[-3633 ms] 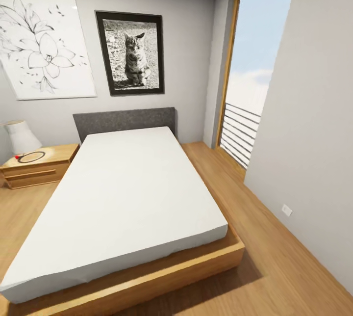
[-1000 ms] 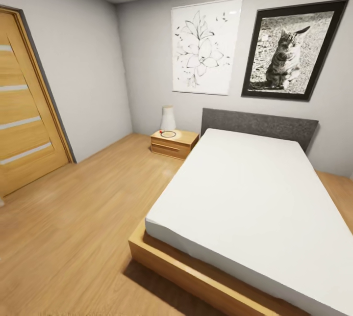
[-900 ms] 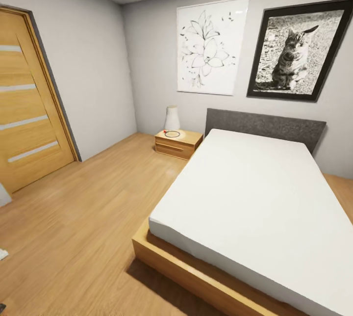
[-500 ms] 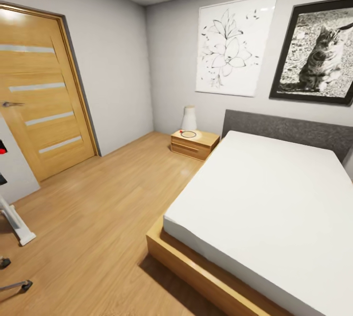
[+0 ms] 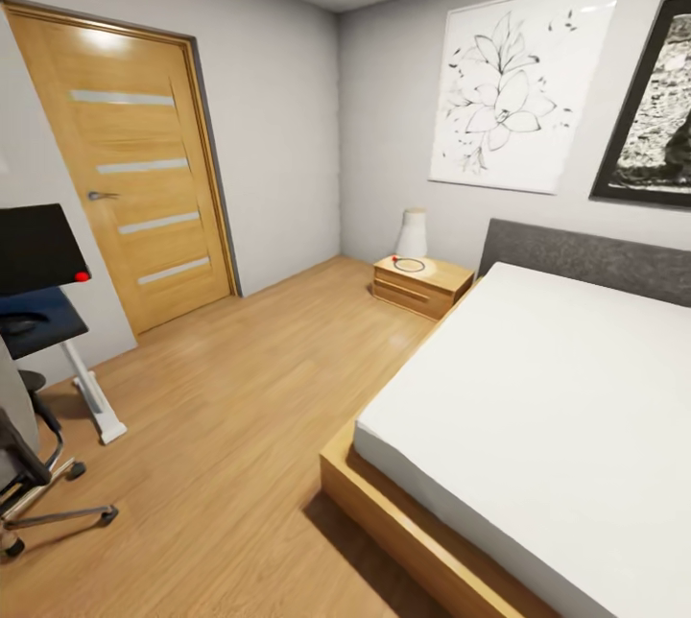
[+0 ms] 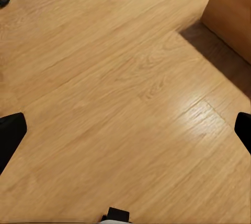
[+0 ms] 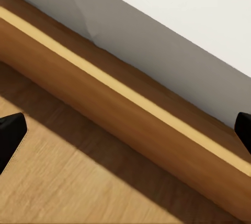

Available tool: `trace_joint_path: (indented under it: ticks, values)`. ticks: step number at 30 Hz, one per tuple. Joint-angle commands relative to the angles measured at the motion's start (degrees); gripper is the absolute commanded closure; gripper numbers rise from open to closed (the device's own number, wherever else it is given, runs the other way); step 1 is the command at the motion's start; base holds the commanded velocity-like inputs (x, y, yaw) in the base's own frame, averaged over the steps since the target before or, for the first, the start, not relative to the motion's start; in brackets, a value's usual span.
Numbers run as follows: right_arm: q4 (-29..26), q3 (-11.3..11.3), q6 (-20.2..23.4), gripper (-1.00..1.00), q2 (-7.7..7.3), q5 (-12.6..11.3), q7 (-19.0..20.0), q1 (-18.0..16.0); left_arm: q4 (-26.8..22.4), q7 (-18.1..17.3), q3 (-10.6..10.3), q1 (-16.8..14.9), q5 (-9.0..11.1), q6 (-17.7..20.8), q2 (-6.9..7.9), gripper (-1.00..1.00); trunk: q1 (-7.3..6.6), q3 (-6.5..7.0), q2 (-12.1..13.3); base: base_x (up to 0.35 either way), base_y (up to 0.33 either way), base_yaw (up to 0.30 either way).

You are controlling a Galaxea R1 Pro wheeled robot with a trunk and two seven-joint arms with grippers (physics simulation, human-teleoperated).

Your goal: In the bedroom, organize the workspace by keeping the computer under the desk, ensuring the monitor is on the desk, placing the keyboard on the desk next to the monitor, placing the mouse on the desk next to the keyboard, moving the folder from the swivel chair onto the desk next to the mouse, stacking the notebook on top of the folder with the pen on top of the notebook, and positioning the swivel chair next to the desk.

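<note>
Head view shows the grey swivel chair with chrome base (image 5: 29, 464) at near left. Both my grippers hang wide and empty; driving closer, I might bump its casters.

You can't read any words, numbers or signs here. The two pictures on the wall show a flower drawing (image 5: 509, 90) and a dark photo (image 5: 653, 119), with no writing on them. The door (image 5: 134, 177) and the black screen (image 5: 38, 249) have no label you can make out.
</note>
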Motion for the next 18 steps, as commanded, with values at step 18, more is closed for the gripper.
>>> trace_joint_path:
  ticks: [18]
  values:
    - [0.1,0.0,-0.1,-1.00,0.00,0.6,-0.6,0.0,0.0,0.0,0.2,0.0,0.0,-0.2,-0.02,-1.00,0.01,-0.06,0.0,0.000,0.000,0.295]
